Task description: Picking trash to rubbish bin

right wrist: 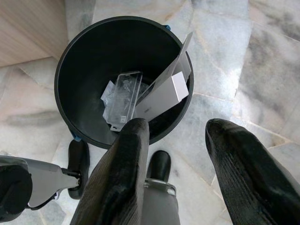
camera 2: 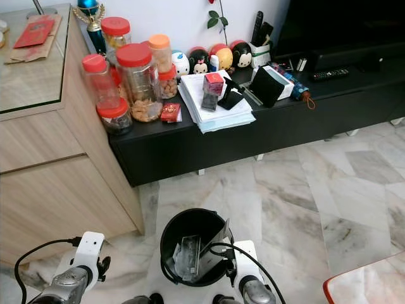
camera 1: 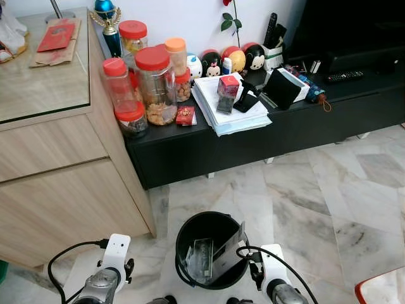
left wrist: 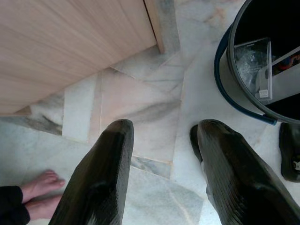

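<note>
Marble floor (camera 1: pixel 316 190) fills the lower and right part of the head views, w/ a light wood cabinet (camera 1: pixel 57 183) at the left edge and a long black table (camera 1: pixel 266 136) running across the upper middle to the right. Rubbish bin (camera 1: pixel 190 237), black and round, stands on the floor at lower centre, just in front of the cabinet corner; inside it lie a clear plastic pack (right wrist: pixel 123 98) and a white box (right wrist: pixel 161 96) w/ a grey card leaning against the rim. On the table, left to right: red-lidded jars (camera 1: pixel 152 82) of snacks, a small red packet (camera 1: pixel 185 116), a white paper stack (camera 1: pixel 231 107) w/ a red box on top, round toy figures (camera 1: pixel 231 60) behind, a black pouch (camera 1: pixel 281 88), a remote (camera 1: pixel 345 76) at far right. Left hand (left wrist: pixel 161 154) hangs low at lower left of the head views, over bare floor beside the bin; fingers (left wrist: pixel 101 178) spread wide, nothing between them. Right hand (right wrist: pixel 178 150) hangs at lower right, just beside and above the bin rim; fingers (right wrist: pixel 126 159) also wide apart, empty. A person's bare feet (left wrist: pixel 42 192) show at the lower left corner of the left wrist view.
</note>
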You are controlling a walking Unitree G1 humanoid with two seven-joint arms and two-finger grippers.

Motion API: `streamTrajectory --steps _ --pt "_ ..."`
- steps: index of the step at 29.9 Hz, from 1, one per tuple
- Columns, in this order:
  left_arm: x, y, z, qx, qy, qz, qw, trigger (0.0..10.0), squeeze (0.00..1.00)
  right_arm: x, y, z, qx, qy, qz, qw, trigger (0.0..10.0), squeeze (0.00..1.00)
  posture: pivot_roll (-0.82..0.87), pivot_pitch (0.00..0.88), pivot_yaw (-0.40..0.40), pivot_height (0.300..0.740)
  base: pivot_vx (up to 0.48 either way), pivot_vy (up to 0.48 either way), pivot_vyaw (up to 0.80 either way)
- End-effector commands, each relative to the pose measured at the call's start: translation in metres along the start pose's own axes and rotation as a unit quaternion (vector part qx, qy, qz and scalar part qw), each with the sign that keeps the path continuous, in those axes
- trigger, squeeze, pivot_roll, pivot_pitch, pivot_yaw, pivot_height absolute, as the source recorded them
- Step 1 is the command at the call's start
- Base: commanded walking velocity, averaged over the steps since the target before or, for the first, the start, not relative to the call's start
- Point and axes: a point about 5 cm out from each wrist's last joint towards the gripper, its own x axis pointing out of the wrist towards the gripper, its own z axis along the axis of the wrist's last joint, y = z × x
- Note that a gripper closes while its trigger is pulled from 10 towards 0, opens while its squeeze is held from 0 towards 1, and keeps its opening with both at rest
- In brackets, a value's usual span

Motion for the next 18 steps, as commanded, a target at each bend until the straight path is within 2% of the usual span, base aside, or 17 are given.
streamTrajectory --steps 1,9,18 --pt "-0.0018 0.0008 -0.0093 -0.008 0.015 0.0 1.0 10.0 0.0 -0.002 0.0005 -0.0076 0.003 0.012 -0.001 1.0 10.0 0.0 0.11 0.095 0.01 0.74 0.0 0.0 0.0" --pt "-0.0012 -0.0017 -0.0072 -0.016 0.011 0.0 1.0 10.0 0.0 -0.0019 -0.0006 -0.0069 -0.005 0.011 0.001 1.0 10.0 0.0 0.11 0.074 0.0 0.74 0.0 0.0 0.0" --pt "-0.0015 -0.0023 -0.0086 -0.018 0.011 -0.001 1.0 10.0 0.0 -0.0016 0.0002 -0.0063 -0.01 0.011 0.004 1.0 10.0 0.0 0.11 0.063 -0.003 0.74 -0.278 0.0 0.0"
